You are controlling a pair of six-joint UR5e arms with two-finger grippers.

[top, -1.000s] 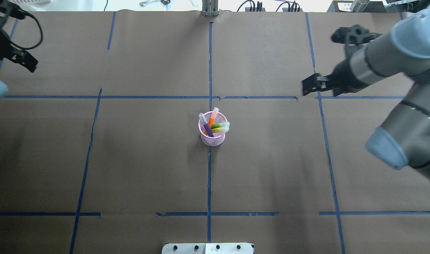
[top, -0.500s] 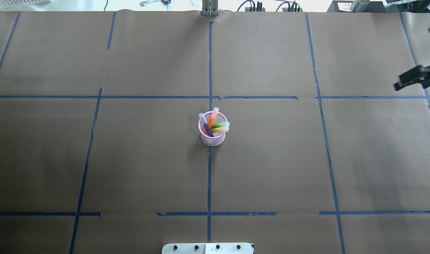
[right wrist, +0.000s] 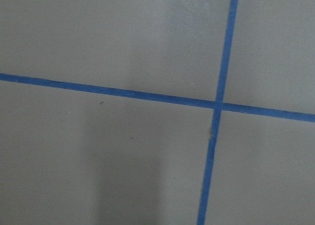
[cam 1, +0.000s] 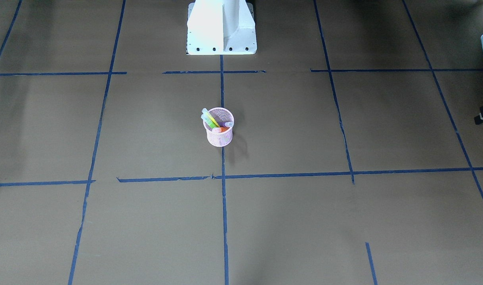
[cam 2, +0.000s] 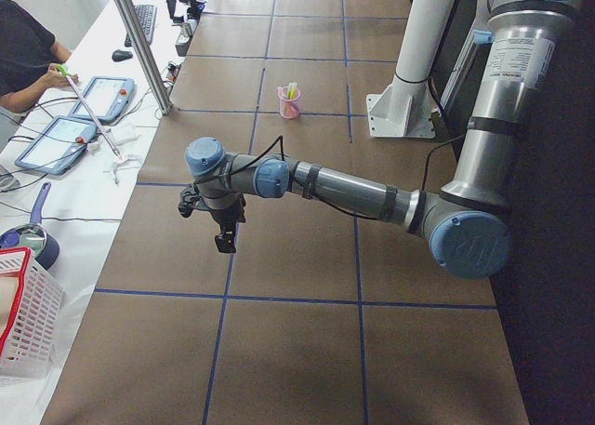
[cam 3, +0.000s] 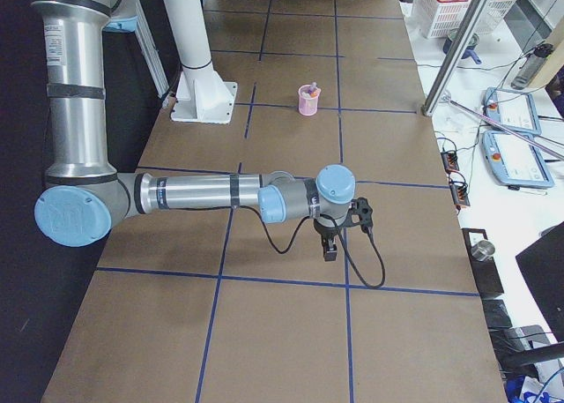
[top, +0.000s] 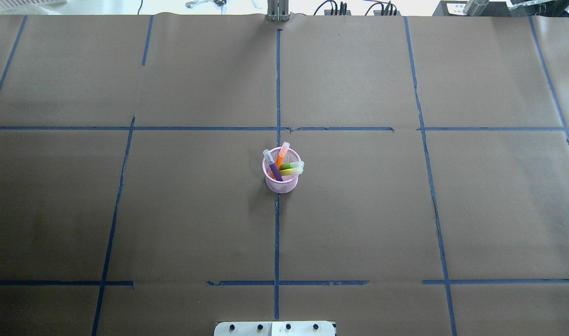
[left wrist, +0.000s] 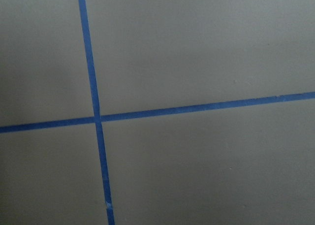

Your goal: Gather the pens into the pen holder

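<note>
Pens (top: 282,166) stand gathered in the pen holder (top: 281,185), a pink wire-mesh cup. It is upright about the middle of the counter (top: 172,224), on the blue tape line (top: 277,233) that runs from the robot's edge to the far edge. Inside it the purple pen (top: 275,171) and the orange pen (top: 280,160) lean toward the far edge. Their pale caps spread apart above the rim. The green pen (top: 290,165) and a yellow pen (top: 289,172) lie side by side, tilted toward the counter's right end, with their caps over the rim.

The left gripper (cam 2: 224,246) hangs pointing down over the counter's left end, well apart from the pen holder, on the long stretched left arm (cam 2: 353,191). Whether its fingers are apart or together cannot be told from the side view. Its wrist camera shows only brown paper and two crossing tape lines.

The right gripper (cam 3: 330,253) hangs the same way over the counter's right end, on the outstretched right arm (cam 3: 194,194). Its fingers' state cannot be told either, and its wrist camera also shows only paper and a tape crossing.

The white pedestal (cam 1: 221,27) stands at the middle of the robot's edge. Beyond the far edge a person (cam 2: 23,48) sits at a white desk.
</note>
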